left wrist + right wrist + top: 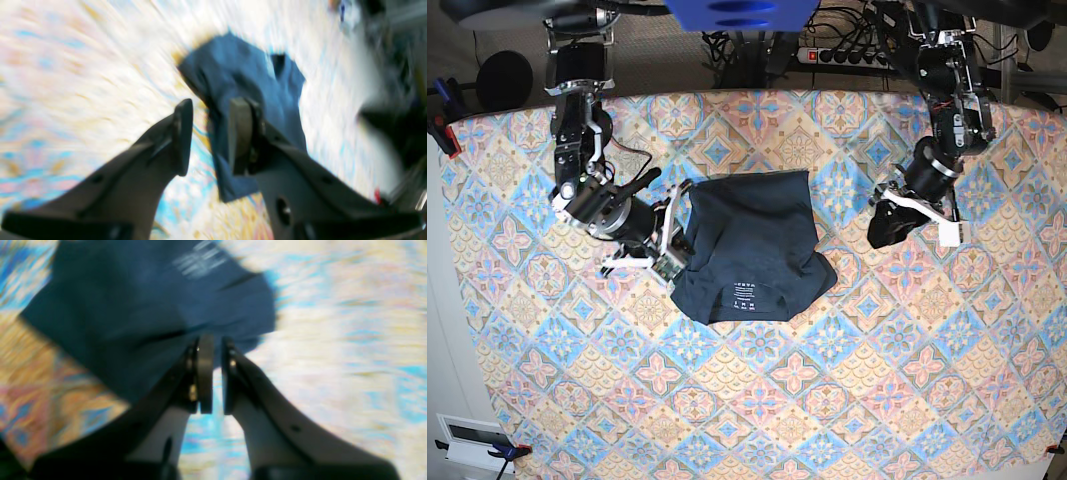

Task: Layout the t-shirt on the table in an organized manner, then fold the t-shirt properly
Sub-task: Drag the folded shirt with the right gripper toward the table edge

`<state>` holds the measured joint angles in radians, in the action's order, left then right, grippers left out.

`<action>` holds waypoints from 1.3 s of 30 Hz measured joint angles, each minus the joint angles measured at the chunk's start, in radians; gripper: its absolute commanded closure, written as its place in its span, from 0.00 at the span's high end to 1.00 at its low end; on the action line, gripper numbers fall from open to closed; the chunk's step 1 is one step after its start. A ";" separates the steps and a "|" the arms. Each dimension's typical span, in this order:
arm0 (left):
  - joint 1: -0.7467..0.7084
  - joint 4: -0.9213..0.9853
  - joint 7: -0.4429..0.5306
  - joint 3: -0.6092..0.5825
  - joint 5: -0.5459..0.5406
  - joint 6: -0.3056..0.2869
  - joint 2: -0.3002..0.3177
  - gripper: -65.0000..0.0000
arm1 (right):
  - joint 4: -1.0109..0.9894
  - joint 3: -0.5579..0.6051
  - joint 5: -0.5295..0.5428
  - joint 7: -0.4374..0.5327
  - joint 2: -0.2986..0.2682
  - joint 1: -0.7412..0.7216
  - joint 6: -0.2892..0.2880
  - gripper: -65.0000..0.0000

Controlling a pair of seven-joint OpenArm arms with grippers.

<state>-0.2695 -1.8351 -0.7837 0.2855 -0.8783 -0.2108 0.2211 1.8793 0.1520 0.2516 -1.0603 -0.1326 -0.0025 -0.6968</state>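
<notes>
Dark navy t-shirt [749, 247] lying rumpled mid-table [847, 400], pale neck label toward the near edge, right gripper [674, 237] at the shirt's edge, jaws nearly closed, apparently gripping nothing (view blurred), left gripper [888, 228] partly open, well apart from the shirt

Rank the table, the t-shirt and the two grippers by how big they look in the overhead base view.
1. the table, filling most of the view.
2. the t-shirt.
3. the right gripper and the left gripper, which look about alike, so they are not ranked against each other.
</notes>
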 measured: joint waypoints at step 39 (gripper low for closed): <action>-0.126 0.000 -0.012 0.122 -0.038 0.001 -0.002 0.25 | -0.709 -0.008 -0.135 0.393 0.290 -0.122 -0.028 0.01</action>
<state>-0.3954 -1.8355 -0.7956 0.4080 -0.9165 -0.2100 0.2192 1.1706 0.1440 0.1165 -0.6674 0.1577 -0.1242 -0.7246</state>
